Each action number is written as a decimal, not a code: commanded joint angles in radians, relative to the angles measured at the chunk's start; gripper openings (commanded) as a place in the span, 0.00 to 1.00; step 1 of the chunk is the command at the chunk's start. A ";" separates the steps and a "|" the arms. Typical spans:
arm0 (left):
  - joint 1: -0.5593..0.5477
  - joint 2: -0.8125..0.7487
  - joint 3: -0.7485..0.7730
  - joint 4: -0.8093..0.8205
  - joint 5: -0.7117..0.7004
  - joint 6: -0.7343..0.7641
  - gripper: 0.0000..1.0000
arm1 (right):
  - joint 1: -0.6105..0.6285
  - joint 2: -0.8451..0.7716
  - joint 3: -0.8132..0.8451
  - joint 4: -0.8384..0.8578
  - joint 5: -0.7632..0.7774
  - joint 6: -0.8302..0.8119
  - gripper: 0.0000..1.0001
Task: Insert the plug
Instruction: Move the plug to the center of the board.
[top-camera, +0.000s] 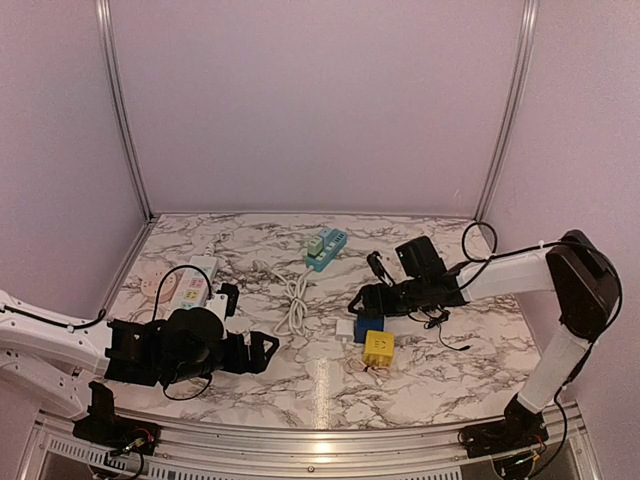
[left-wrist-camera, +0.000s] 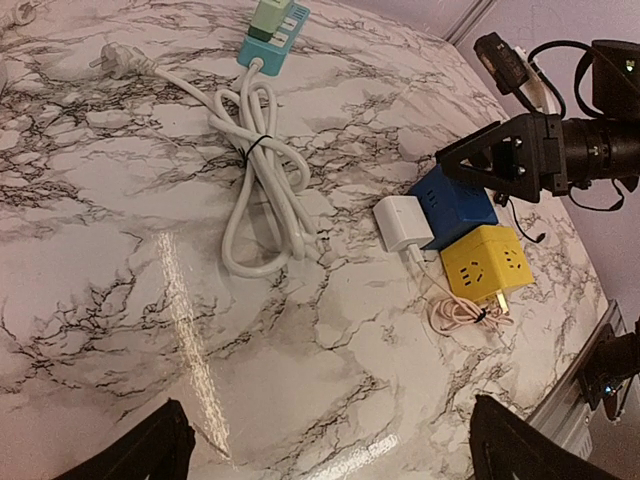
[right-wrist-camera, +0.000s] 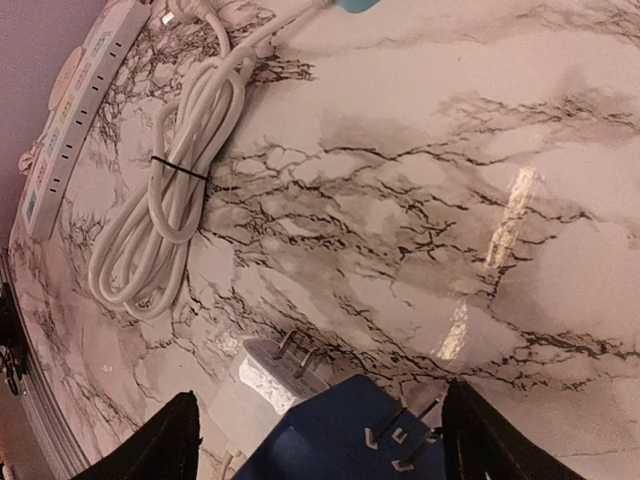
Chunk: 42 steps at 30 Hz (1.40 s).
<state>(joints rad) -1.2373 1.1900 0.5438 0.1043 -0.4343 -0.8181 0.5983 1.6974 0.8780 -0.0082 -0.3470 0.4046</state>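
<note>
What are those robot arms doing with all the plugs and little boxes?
The right claw is open around a blue cube socket. Right beside it, a white plug lies on the table with its prongs bare, so it isn't plugged in yet. A yellow cube socket sits next to them. The left claw hangs wide open over the marble table, holding nothing.

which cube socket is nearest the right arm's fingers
The blue cube socket, sitting between the right fingers; the yellow cube socket lies clear of them.
</note>
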 joint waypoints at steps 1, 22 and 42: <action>-0.006 0.012 0.034 0.018 0.009 0.019 0.99 | 0.001 -0.118 0.028 -0.004 0.066 0.008 0.85; -0.007 -0.010 -0.008 0.042 0.009 0.003 0.99 | -0.474 -0.386 -0.352 0.185 0.096 0.228 0.90; -0.007 0.007 -0.014 0.063 0.008 -0.008 0.99 | -0.270 -0.156 -0.425 0.458 -0.036 0.309 0.81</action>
<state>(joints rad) -1.2373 1.1740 0.5194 0.1337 -0.4271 -0.8280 0.2489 1.5261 0.4679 0.3733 -0.3782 0.6575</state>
